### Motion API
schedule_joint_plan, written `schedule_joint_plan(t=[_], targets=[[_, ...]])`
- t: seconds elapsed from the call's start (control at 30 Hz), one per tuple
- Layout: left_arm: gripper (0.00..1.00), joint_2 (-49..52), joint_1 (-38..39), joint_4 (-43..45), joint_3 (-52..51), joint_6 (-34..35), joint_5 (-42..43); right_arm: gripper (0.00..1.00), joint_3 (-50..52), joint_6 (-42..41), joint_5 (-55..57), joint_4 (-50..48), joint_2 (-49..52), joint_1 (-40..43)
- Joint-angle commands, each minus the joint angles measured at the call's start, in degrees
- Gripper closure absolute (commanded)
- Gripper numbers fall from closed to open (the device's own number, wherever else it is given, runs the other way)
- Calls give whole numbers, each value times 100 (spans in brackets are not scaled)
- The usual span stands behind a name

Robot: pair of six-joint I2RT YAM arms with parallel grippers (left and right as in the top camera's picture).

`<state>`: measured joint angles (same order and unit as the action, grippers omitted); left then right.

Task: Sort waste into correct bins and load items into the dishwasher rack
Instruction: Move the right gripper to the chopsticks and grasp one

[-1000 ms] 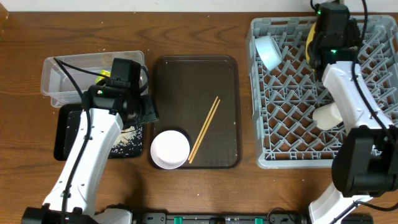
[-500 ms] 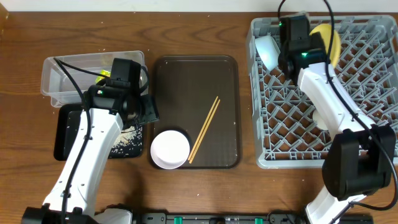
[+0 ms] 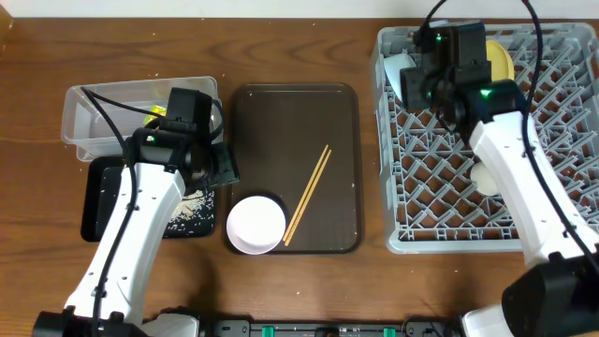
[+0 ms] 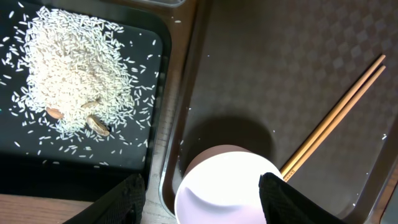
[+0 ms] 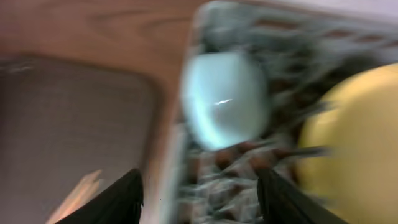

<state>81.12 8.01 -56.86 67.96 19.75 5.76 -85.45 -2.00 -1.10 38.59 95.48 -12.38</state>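
The white bowl (image 3: pixel 255 225) (image 4: pixel 227 190) sits at the front left of the brown tray (image 3: pixel 271 122), with the chopsticks (image 3: pixel 307 195) (image 4: pixel 336 118) lying beside it. My left gripper (image 3: pixel 223 167) (image 4: pixel 202 183) hangs open behind and left of the bowl, holding nothing. In the dishwasher rack (image 3: pixel 440 211) the light blue bowl (image 3: pixel 401 73) (image 5: pixel 227 99) and the yellow plate (image 3: pixel 501 58) (image 5: pixel 348 137) stand at the back, and the pale cup (image 3: pixel 487 176) lies further forward. My right gripper (image 3: pixel 426 80) (image 5: pixel 200 193) is open and empty over the rack's back left, its view blurred.
The clear tub (image 3: pixel 103 117) holds a crinkled wrapper (image 3: pixel 154 114). In front of it the black tray (image 3: pixel 103 201) (image 4: pixel 37 162) carries a heap of rice (image 3: pixel 192 211) (image 4: pixel 74 74). The brown tray (image 4: pixel 280 62) lies between the bins and the rack.
My right gripper has opened, left the yellow plate standing in the rack, and swung left toward the light blue bowl. The left arm has not moved.
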Motion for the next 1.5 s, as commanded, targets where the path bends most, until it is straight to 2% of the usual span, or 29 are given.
schedule_joint_plan(t=[0.0,0.17,0.3,0.47,0.7,1.03,1.27,1.37,1.47], targets=[[38,-26,-22,-35,61,52,-70,42,26,-837,-1639,463,105,-199],[38,-26,-22,-33,61,52,-70,42,111,-1200,-1631,1058,249,-719],[38,-26,-22,-33,61,52,-70,43,120,-1526,-1602,1134,444,-1270],[38,-26,-22,-35,61,52,-68,44,118,-2559,-903,1263,890,-1937],[38,-26,-22,-35,61,52,-68,43,120,-3475,-713,1375,1759,-2524],[38,-26,-22,-35,61,52,-68,44,118,-3718,-450,1335,2739,-2763],[38,-26,-22,-35,61,52,-68,53,118,-3718,79,1458,2806,-2741],[38,-26,-22,-35,61,52,-68,72,118,-3716,131,1504,2806,-2673],[38,-26,-22,-35,61,52,-68,84,118,-3683,127,1526,2806,-2564]])
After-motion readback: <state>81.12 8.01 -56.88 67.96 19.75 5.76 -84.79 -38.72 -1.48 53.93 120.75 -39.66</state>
